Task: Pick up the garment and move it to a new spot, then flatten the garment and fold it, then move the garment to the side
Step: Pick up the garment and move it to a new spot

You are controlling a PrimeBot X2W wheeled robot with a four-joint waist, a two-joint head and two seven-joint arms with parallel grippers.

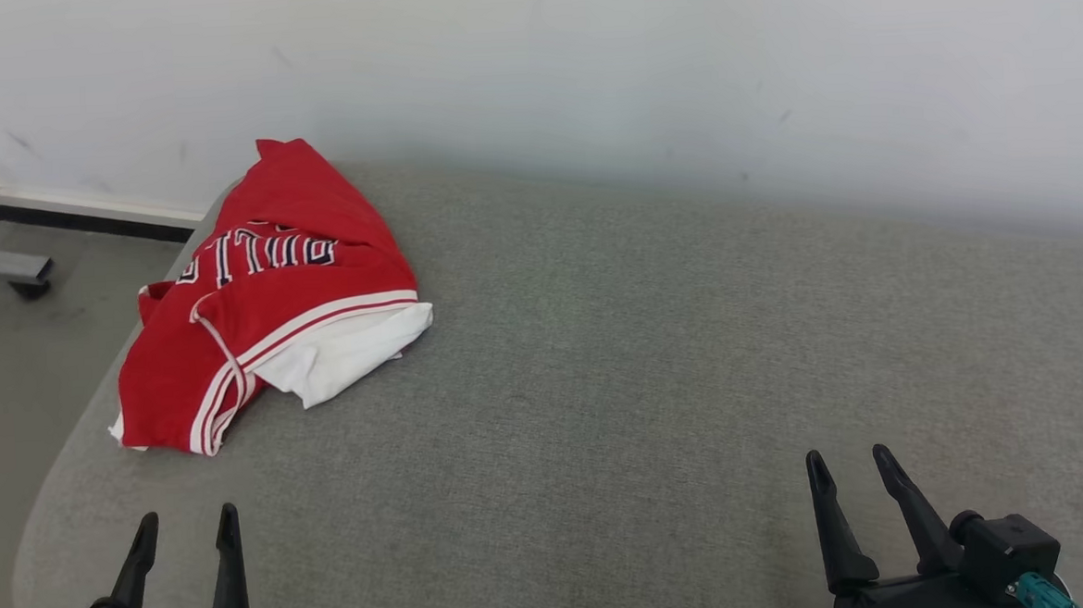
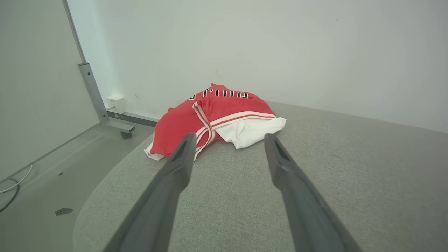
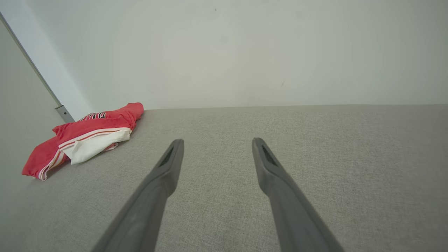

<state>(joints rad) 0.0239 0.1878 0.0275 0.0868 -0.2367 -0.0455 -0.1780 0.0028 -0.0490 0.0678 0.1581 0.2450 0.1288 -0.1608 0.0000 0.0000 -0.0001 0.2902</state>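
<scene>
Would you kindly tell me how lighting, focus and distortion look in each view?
Head view: soft, even light, no glare; the red garment is sharp. Left wrist view: wide-angle stretch, left claw large and slightly soft up close. Right wrist view: same stretch, right claw soft, grey cushion evenly lit.

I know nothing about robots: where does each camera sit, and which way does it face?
Head view: on the head, facing down at grey cushion and red garment; left gripper, right gripper below.
Left wrist view: left wrist, along its fingers toward the garment.
Right wrist view: right wrist, along its fingers toward the wall.
Shared: the garment.
</scene>
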